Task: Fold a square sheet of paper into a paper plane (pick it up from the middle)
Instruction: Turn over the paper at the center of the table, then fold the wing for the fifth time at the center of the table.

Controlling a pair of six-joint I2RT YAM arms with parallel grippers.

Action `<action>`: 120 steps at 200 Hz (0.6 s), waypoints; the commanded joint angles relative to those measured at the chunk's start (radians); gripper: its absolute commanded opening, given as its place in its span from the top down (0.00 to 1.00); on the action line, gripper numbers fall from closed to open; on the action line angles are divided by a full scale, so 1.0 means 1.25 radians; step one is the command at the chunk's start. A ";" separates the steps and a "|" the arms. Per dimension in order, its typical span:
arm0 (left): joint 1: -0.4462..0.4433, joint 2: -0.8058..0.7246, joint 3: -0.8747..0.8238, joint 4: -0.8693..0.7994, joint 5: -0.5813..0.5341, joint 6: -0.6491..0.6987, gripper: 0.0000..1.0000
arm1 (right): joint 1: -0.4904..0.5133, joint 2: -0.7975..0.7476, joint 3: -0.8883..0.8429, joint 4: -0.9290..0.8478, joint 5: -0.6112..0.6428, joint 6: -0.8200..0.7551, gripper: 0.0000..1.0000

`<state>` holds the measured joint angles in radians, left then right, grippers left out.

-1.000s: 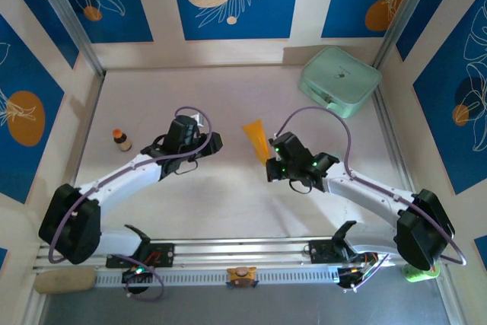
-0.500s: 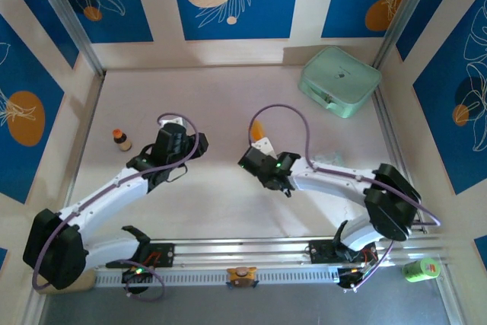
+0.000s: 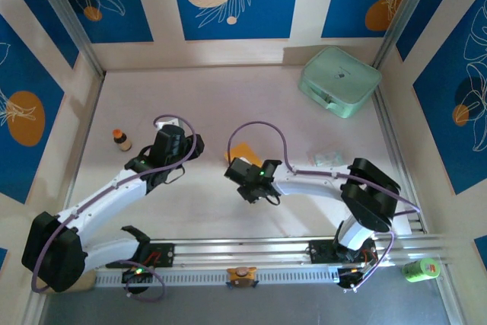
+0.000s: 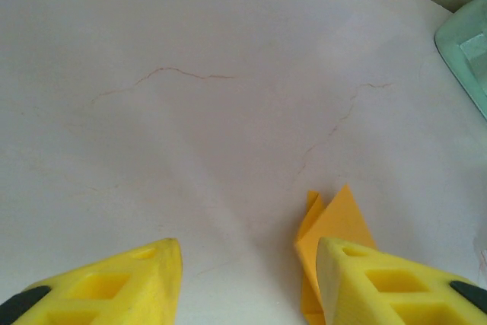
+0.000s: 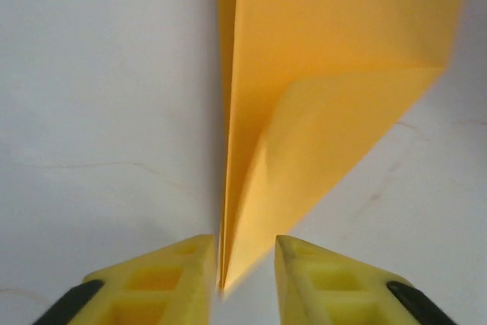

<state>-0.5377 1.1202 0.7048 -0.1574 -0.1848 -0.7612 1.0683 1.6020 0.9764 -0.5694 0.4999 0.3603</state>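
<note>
Looked like the folding was basically done. The paper plane (image 5: 327, 97) lay on the desk (image 3: 228, 89), about midway between your two arms, a slim orange-yellow dart. Your right jaws stood a little apart with the plane's narrow end sitting in the gap, not pinched as far as I could see. Your left jaws were open and empty, hovering well above the desk with the plane below and to one side. So I'd call this the gripping step. Next move, I reckon: close the right jaws on the plane's narrow end.
</note>
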 commanded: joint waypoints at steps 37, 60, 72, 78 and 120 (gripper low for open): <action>0.011 0.019 -0.007 0.018 0.030 -0.010 0.50 | -0.168 -0.143 -0.096 0.164 -0.373 0.055 0.67; 0.011 0.041 -0.001 0.035 0.070 -0.007 0.55 | -0.283 -0.130 -0.136 0.267 -0.560 0.124 0.84; 0.011 0.053 0.001 0.041 0.090 -0.009 0.58 | -0.329 -0.097 -0.137 0.297 -0.643 0.150 0.94; 0.011 0.057 0.002 0.044 0.100 -0.010 0.59 | -0.343 -0.077 -0.135 0.307 -0.669 0.157 0.96; 0.010 0.065 0.005 0.042 0.120 -0.008 0.67 | -0.362 0.008 -0.121 0.327 -0.712 0.177 0.99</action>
<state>-0.5327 1.1992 0.7048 -0.1188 -0.0696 -0.7765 0.6174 1.5768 0.8215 -0.2054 -0.2619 0.5385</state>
